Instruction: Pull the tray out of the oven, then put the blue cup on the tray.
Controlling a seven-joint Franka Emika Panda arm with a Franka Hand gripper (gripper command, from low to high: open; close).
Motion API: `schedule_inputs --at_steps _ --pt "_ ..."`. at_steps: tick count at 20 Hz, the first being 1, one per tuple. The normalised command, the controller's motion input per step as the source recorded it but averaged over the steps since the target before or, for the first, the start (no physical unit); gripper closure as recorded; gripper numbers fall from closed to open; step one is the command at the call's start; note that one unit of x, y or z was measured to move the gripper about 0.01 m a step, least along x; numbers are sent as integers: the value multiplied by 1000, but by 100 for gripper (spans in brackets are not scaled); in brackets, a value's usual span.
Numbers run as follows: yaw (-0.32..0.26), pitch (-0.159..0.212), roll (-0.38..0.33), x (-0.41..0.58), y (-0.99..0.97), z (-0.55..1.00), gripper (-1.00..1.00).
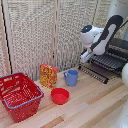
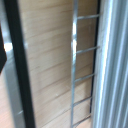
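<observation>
The oven (image 1: 120, 46) stands at the exterior view's right on the wooden table, mostly hidden behind my white arm. Its tray (image 1: 108, 60), a dark wire rack, sticks out in front of it above the lowered door (image 1: 96, 73). My gripper (image 1: 84, 57) hangs at the tray's front corner; its fingers are too small and blurred to read. In the wrist view the tray's thin bars (image 2: 75, 60) run over the wood of the table, very close to the camera. The blue cup (image 1: 71, 77) stands upright on the table, apart from the gripper, toward the exterior view's left of the oven.
A red bowl (image 1: 60, 95) sits in front of the cup. An orange box (image 1: 48, 75) stands beside the cup. A red shopping basket (image 1: 19, 95) fills the exterior view's left. A slatted screen (image 1: 45, 30) closes off the back.
</observation>
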Motion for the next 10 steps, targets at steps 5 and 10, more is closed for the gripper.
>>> schedule_inputs --at_steps 5,10 --pt "-145 -24 265 0 402 320 -100" --pt "-146 -19 264 0 400 332 -100"
